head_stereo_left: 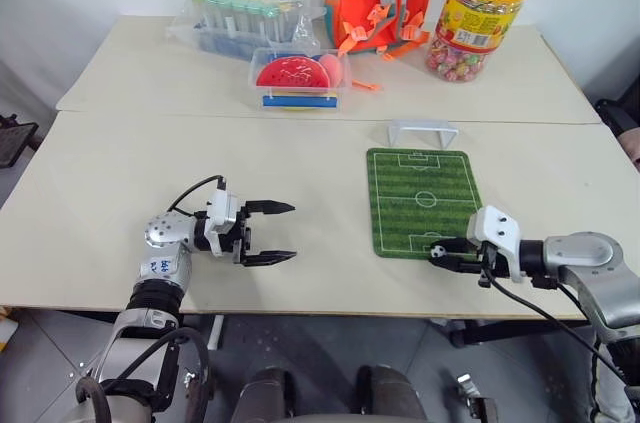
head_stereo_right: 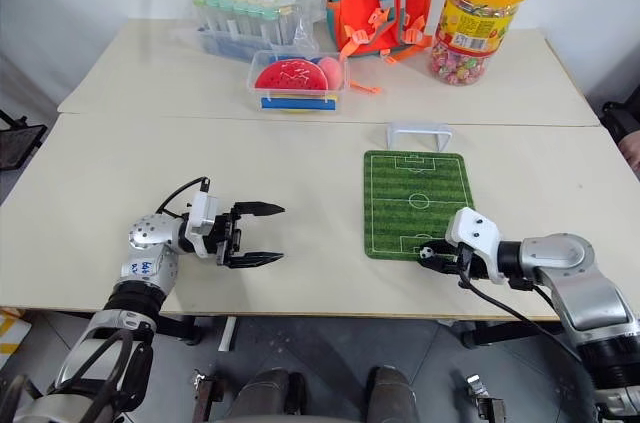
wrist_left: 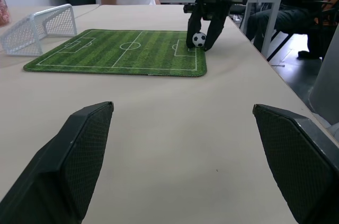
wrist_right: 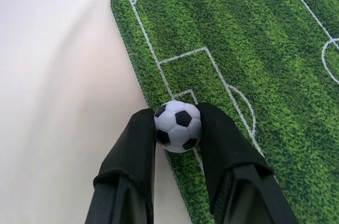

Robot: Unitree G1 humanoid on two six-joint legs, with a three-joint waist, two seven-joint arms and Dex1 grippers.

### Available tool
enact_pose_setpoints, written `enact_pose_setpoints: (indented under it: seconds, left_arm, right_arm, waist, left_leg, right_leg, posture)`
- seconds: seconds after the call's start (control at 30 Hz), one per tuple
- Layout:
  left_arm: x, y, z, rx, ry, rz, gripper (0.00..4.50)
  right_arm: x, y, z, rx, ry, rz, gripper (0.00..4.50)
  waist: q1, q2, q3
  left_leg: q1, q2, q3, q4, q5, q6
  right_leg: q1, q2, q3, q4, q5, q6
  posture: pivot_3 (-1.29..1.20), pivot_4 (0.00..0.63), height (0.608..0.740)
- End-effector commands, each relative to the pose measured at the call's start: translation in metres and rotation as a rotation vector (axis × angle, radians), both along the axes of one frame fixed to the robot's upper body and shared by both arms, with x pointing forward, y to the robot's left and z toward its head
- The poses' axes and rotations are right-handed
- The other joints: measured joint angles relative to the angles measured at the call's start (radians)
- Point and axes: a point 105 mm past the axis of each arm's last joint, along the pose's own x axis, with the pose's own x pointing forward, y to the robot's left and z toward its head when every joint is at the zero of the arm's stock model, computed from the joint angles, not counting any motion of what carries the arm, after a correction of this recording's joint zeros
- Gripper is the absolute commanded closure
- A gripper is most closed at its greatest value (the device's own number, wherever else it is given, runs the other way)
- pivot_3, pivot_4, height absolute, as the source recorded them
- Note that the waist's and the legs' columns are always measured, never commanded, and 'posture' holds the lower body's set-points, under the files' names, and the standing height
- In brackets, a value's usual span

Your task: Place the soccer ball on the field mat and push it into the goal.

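Placement stage: right gripper [wrist_right: 177,128] pinches tiny white-and-black soccer ball [wrist_right: 178,126] over near edge of green striped field mat [head_stereo_left: 420,198]; not yet released. Push toward white goal frame [head_stereo_left: 422,131] at far end remains. Left gripper [head_stereo_left: 283,233] wide, empty.

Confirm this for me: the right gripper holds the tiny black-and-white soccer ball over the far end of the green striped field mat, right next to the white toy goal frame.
One detail is wrong: the end. The right gripper holds the tiny black-and-white soccer ball over the near end of the green striped field mat, the end away from the white toy goal frame. The left eye view shows it.
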Motion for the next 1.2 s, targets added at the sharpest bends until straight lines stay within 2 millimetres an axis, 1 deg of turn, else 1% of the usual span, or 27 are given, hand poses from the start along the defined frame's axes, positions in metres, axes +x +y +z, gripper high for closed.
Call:
enact_pose_setpoints:
  seconds: [0.03, 0.1, 0.27, 0.4, 0.5, 0.63, 0.8, 1.2]
  left_arm:
    - [0.0, 0.002, 0.004, -0.013, -0.024, 0.009, 0.0]
    - [0.0, 0.002, 0.004, -0.013, -0.026, 0.008, 0.0]
    - [0.001, 0.002, 0.006, -0.016, -0.027, 0.012, 0.0]
    - [0.001, 0.001, 0.006, -0.018, -0.026, 0.013, 0.0]
    - [0.001, 0.0, 0.006, -0.021, -0.025, 0.013, 0.0]
    - [0.001, 0.0, 0.006, -0.023, -0.025, 0.018, 0.0]
    - [0.001, -0.001, 0.005, -0.026, -0.025, 0.022, 0.0]
    - [0.002, -0.003, 0.005, -0.032, -0.022, 0.036, 0.0]
  right_arm:
    - [0.005, -0.002, 0.007, 0.001, -0.04, 0.001, 3.65]
    - [0.006, -0.003, 0.007, -0.007, -0.046, 0.002, 3.65]
    - [0.007, 0.001, 0.017, 0.0, -0.07, 0.029, 3.65]
    - [0.016, 0.002, 0.029, 0.015, -0.112, 0.017, 3.65]
    - [0.02, 0.001, 0.031, 0.023, -0.116, 0.012, 3.65]
    - [0.024, -0.002, 0.023, 0.015, -0.105, 0.002, 3.65]
    - [0.024, -0.004, 0.01, 0.005, -0.066, 0.0, 3.65]
    - [0.022, 0.003, 0.003, -0.018, -0.048, 0.055, 3.65]
  waist:
    - [0.0, 0.0, 0.0]
    - [0.0, 0.0, 0.0]
    - [0.0, 0.0, 0.0]
    - [0.0, 0.0, 0.0]
    - [0.0, 0.0, 0.0]
    - [0.002, 0.0, 0.0]
    - [0.0, 0.0, 0.0]
    - [-0.001, 0.0, 0.0]
  left_leg:
    - [0.0, 0.0, 0.0, 0.0, 0.0, 0.0]
    - [0.0, 0.0, 0.0, 0.0, 0.0, 0.0]
    - [0.0, 0.0, 0.0, 0.0, 0.0, 0.0]
    - [0.0, 0.0, 0.0, 0.0, 0.0, 0.0]
    - [0.0, 0.0, 0.0, 0.0, 0.0, 0.0]
    - [0.0, 0.0, 0.0, 0.0, 0.0, 0.0]
    - [0.0, 0.0, 0.0, 0.0, 0.0, 0.0]
    - [0.0, 0.0, 0.0, 0.0, 0.0, 0.0]
  right_leg:
    - [0.0, 0.0, 0.0, 0.0, 0.0, 0.0]
    - [0.0, 0.0, 0.0, 0.0, 0.0, 0.0]
    - [0.0, 0.0, 0.0, 0.0, 0.0, 0.0]
    - [0.0, 0.0, 0.0, 0.0, 0.0, 0.0]
    - [0.0, 0.0, 0.0, 0.0, 0.0, 0.0]
    - [0.0, 0.0, 0.0, 0.0, 0.0, 0.0]
    - [0.0, 0.0, 0.0, 0.0, 0.0, 0.0]
    - [0.0, 0.0, 0.0, 0.0, 0.0, 0.0]
  posture:
    - [0.0, 0.15, 0.74]
    - [0.0, 0.15, 0.74]
    - [0.0, 0.15, 0.74]
    - [0.0, 0.15, 0.74]
    - [0.0, 0.15, 0.74]
    - [0.0, 0.15, 0.74]
    - [0.0, 0.15, 0.74]
    - [0.0, 0.15, 0.74]
